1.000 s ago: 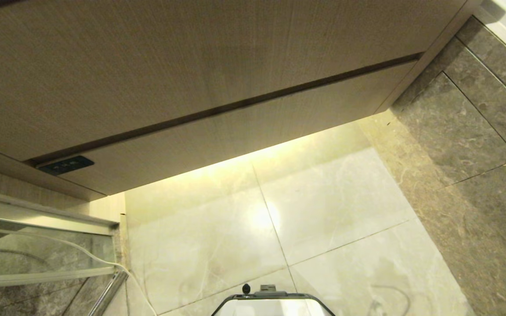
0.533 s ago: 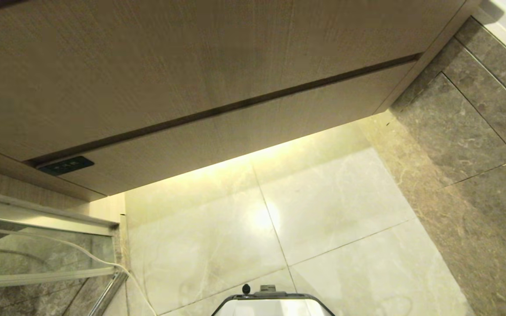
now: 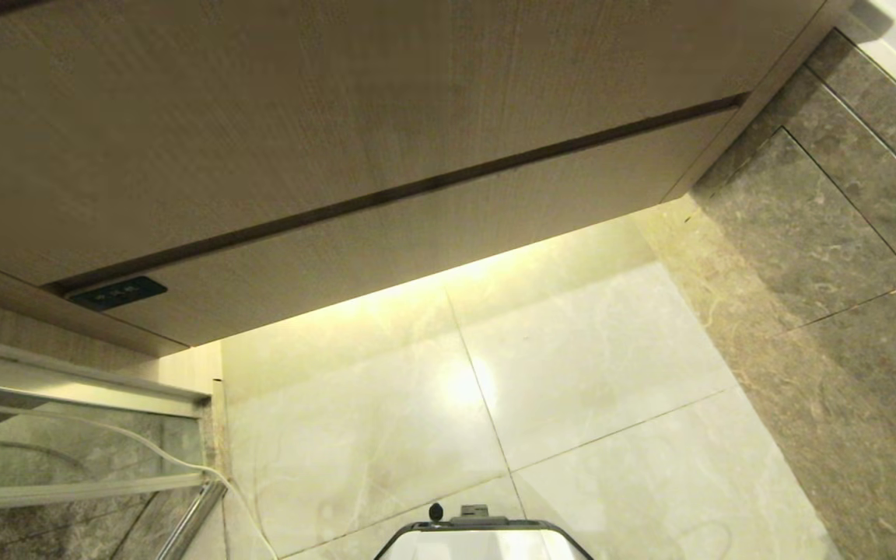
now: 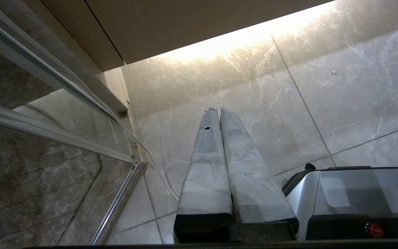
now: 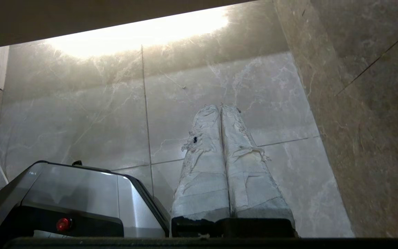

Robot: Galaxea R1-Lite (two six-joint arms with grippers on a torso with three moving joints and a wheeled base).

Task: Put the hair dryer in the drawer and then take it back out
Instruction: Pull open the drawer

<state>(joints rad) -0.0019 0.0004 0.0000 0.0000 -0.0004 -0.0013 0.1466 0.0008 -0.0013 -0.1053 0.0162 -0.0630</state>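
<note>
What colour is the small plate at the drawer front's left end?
Black, on the light wood-grain drawer; plate shows best in head view.

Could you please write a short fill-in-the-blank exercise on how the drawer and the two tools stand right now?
1. The drawer front sits flush under the taller panel, so the drawer is ____.
2. The left tool hangs over the floor tiles with its fingers pressed ____.
3. The right tool holds ____ between its fingers.
4. The small black plate sits at the drawer front's ____ end in the head view.

Missing words: closed; together; nothing; left
</note>
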